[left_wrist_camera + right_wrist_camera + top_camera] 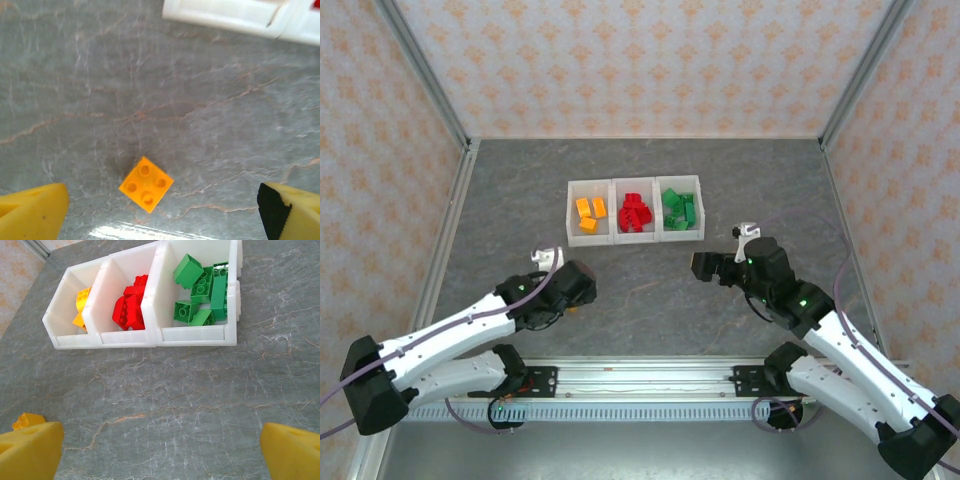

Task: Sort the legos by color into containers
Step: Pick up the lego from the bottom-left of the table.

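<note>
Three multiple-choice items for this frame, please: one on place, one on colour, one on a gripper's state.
1. Where is the loose orange brick?
A) in a bin
B) on the table below the left gripper
C) held in the air

2. Which colour of bricks is in the middle bin?
A) green
B) red
C) orange

3. The right gripper is:
A) open and empty
B) shut on a brick
C) shut and empty

Answers: 1 B, it lies flat on the table; 2 B, red bricks lie there; 3 A, its jaws stand wide apart, nothing between.
</note>
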